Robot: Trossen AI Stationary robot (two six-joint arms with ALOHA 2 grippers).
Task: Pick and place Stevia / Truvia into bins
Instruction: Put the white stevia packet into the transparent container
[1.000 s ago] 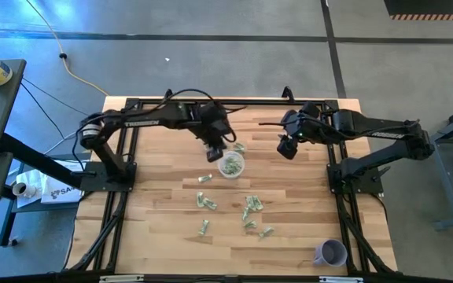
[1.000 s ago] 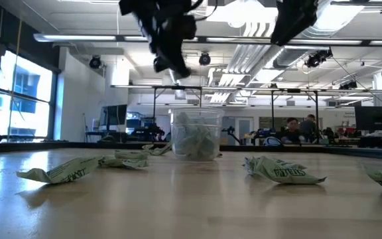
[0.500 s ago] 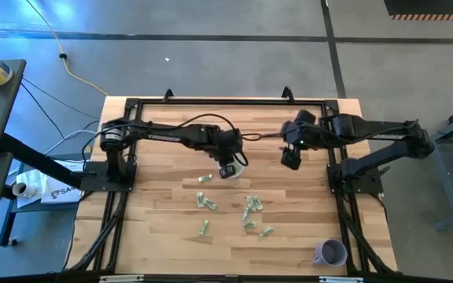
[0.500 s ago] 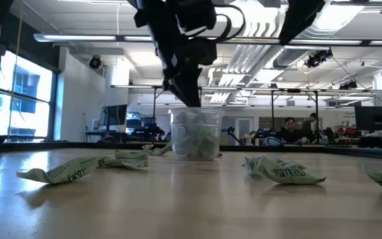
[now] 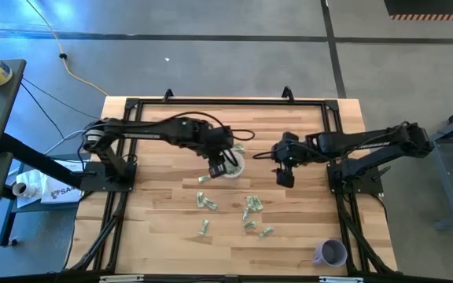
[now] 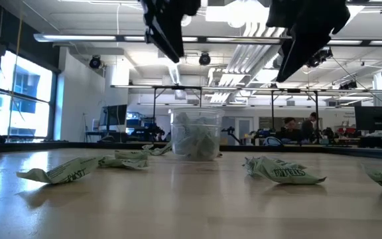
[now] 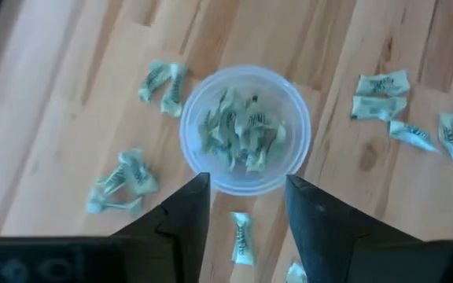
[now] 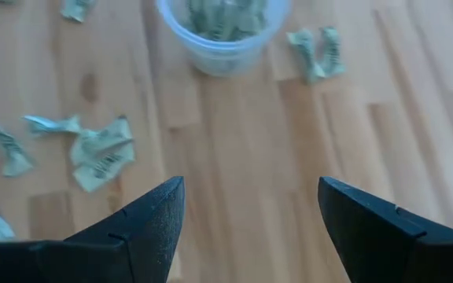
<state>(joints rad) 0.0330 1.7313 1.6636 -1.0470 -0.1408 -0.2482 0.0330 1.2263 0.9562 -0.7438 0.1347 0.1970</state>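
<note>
Nearest to the front edge of the wooden tabletop (image 5: 163, 236), the small green and white paper sweetener packets (image 5: 250, 212) lay scattered in a loose group, with one more crumpled pair (image 8: 101, 153) close before the right tool (image 5: 285, 174). This right tool hung above the tabletop with its two dark fingers spread wide and nothing between them. The packets lay from it toward the front edge and a little to the robot's left, so this arm was the nearer one for the loose group (their long axes pointed in many directions, so no single approach angle would suit all).

Farther back stood the small round clear plastic cup (image 5: 232, 164), already holding several packets. The left tool (image 5: 219, 165) hovered just beside and above its rim, fingers apart and empty. A few packets (image 7: 157, 80) lay just beside the cup.
</note>
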